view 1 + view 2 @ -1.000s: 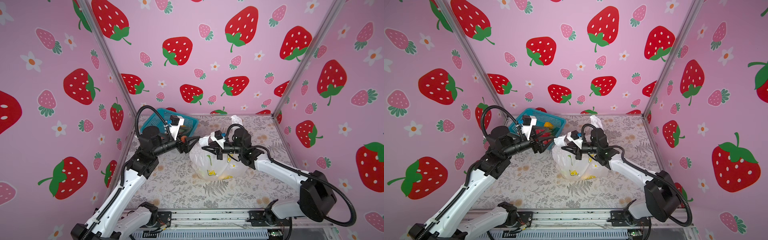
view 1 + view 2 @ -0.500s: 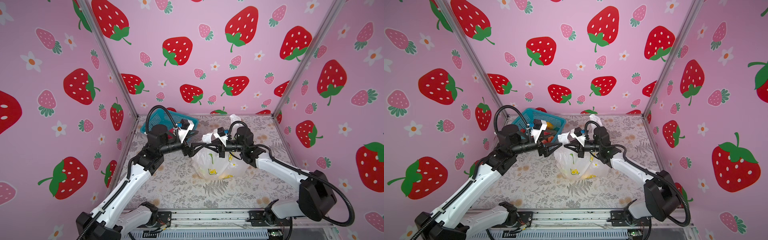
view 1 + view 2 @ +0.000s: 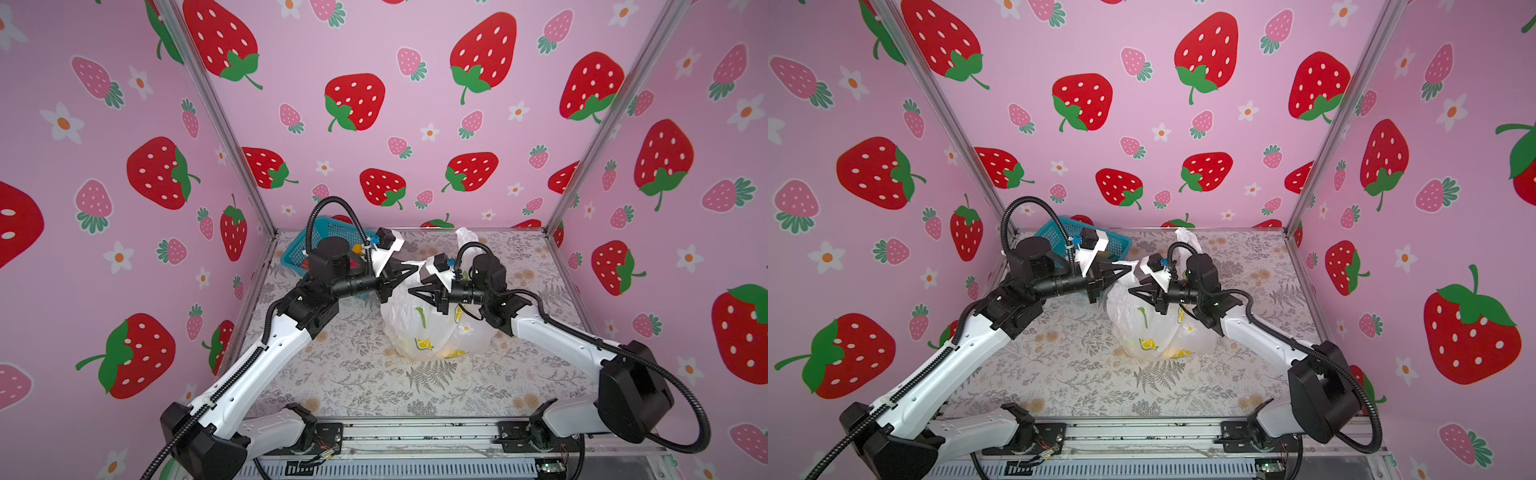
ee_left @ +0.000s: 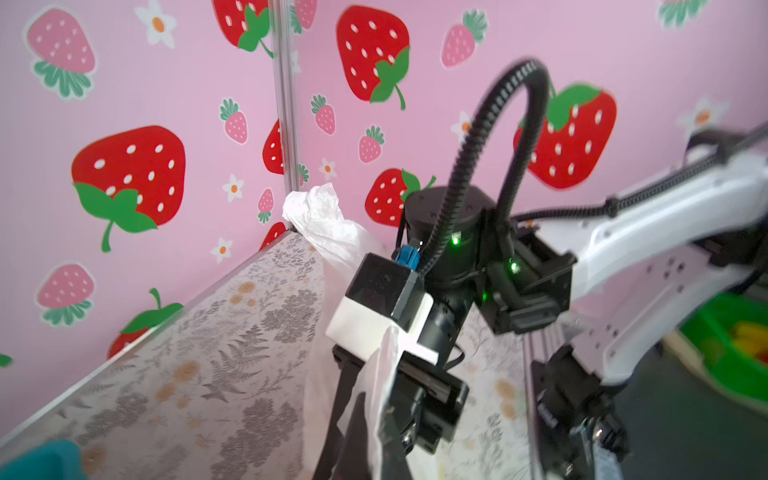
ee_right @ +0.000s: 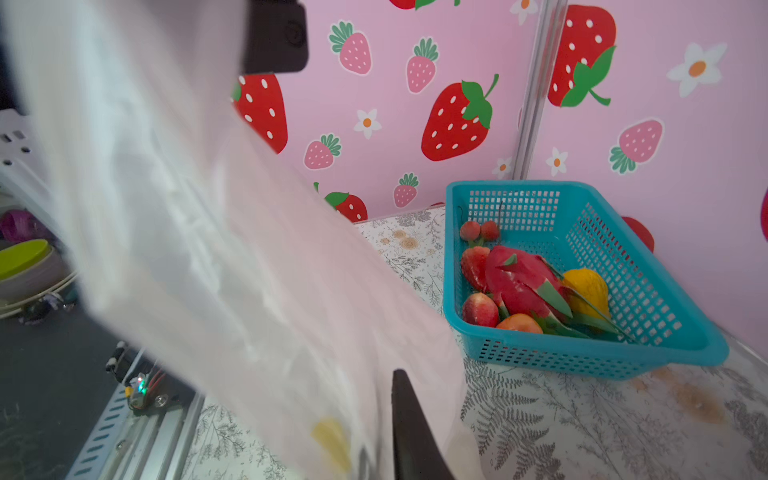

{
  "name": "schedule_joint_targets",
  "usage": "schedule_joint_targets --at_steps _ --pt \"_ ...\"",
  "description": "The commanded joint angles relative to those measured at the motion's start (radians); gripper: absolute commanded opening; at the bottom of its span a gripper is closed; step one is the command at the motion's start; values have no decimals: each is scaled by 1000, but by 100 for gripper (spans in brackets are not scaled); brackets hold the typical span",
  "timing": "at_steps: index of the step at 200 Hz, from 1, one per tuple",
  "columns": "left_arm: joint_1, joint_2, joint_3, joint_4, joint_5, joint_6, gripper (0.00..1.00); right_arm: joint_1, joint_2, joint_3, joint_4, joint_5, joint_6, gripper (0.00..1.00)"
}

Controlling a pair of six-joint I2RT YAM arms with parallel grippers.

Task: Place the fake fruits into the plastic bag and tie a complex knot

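Handle handover above the plastic bag [image 3: 432, 328], mid-frame in both top views.

The bag sat on the floral table [image 3: 365, 382], yellow fruit showing through its base. My left gripper [image 3: 409, 270] was clamped on a white handle strip, to draw it across for tying, I judged. My right gripper [image 3: 415, 291] stood just beside it, jaws slightly apart, strip between them. Upper left, the teal basket [image 5: 582, 353] held dragon fruit [image 5: 519, 282], strawberries and lemon [image 5: 586, 291]. Walls hemmed three sides; bare table lay toward the lower frame.

plastic bag [image 3: 432, 328]: thin crinkly translucent film | basket [image 5: 582, 282]: teal plastic mesh | fruits [image 5: 523, 286]: glossy plastic
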Motion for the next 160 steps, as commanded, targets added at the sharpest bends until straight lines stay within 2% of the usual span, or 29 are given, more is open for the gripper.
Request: schedule_joint_targets --at_steps 1,18,22,39,59,67,87,102,124,160 --pt "-12 -48 -39 92 -122 -175 0 29 -110 -43 29 174 13 40" --pt "-27 -73 -75 111 -173 -254 0 71 -159 -123 175 286 60 51" --pt "-31 -78 -82 114 -182 -271 0 80 -167 -138 210 305 68 58" --pt "-40 -97 -104 116 -224 -330 0 143 -179 -175 290 421 72 74" --pt "-43 -122 -124 111 -254 -388 0 227 -173 -196 372 595 73 83" --pt "-44 -129 -126 107 -261 -407 0 272 -161 -197 400 699 70 87" --pt "-43 -137 -128 99 -269 -456 0 381 -116 -184 474 933 13 88" --pt "-46 -141 -126 86 -278 -481 0 444 -72 -162 532 1086 -22 85" --pt "-45 -147 -133 91 -297 -531 0 492 10 -128 619 1239 -54 78" --pt "-45 -159 -169 145 -302 -644 0 501 120 -65 717 1365 -55 72"
